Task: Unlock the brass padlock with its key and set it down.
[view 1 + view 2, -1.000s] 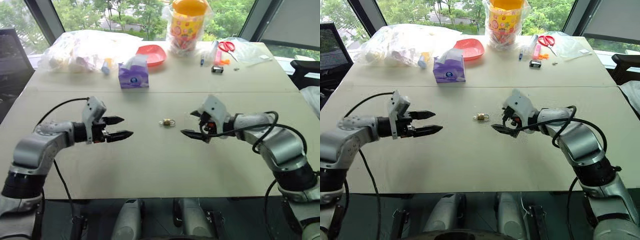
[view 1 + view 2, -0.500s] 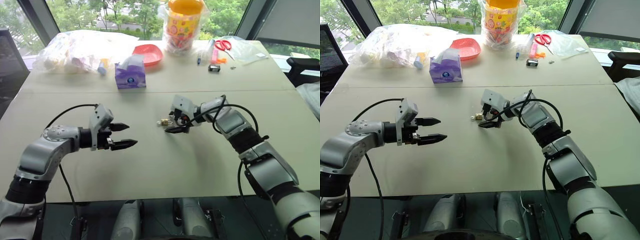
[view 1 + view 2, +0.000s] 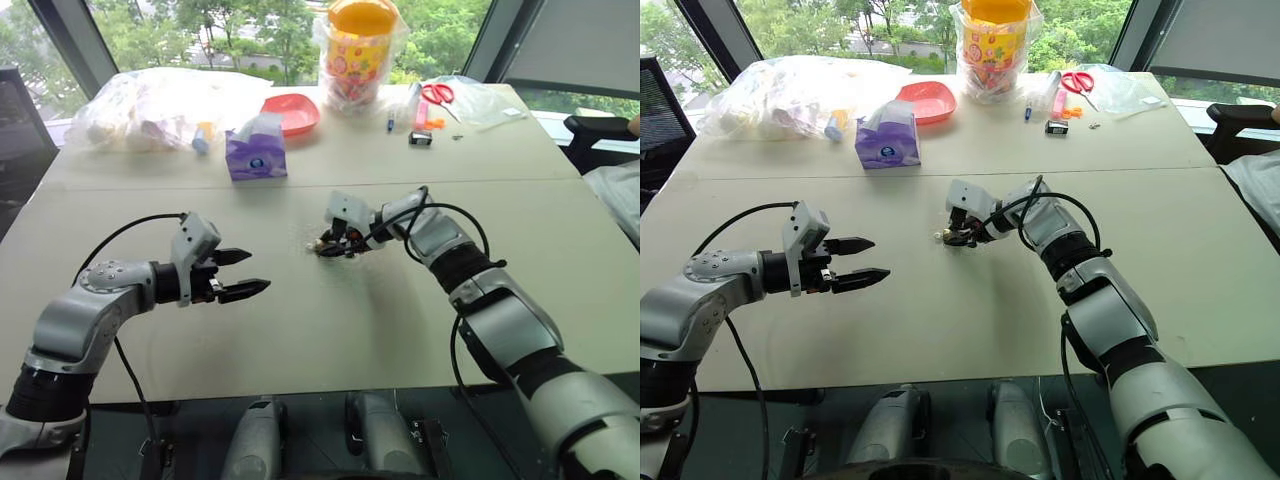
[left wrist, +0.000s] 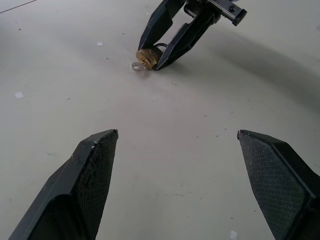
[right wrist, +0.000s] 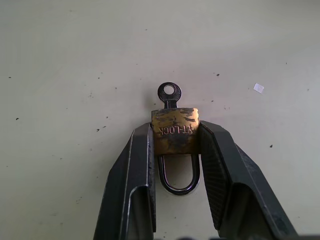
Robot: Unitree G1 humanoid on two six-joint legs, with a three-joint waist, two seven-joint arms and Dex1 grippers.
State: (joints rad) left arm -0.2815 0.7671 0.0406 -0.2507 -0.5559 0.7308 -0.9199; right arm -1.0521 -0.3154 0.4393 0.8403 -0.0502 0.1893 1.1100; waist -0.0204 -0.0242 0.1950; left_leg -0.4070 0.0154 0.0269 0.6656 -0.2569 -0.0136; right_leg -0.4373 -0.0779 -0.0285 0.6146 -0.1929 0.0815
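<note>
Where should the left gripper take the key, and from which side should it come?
Probably by its round bow: the key sticks out of the brass padlock opposite the shackle, lying flat on the table. The right gripper clamps the body's sides, so the left gripper should come from the free key end.

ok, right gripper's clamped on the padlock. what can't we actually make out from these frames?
- Head views: brass padlock and key too small to tell apart beside the right gripper.
- Right wrist view: key blade hidden inside the padlock body; whether the shackle is latched is hidden there too.
- Left wrist view: shackle hidden behind the right gripper's fingers.
- Left gripper open, away from the lock.
</note>
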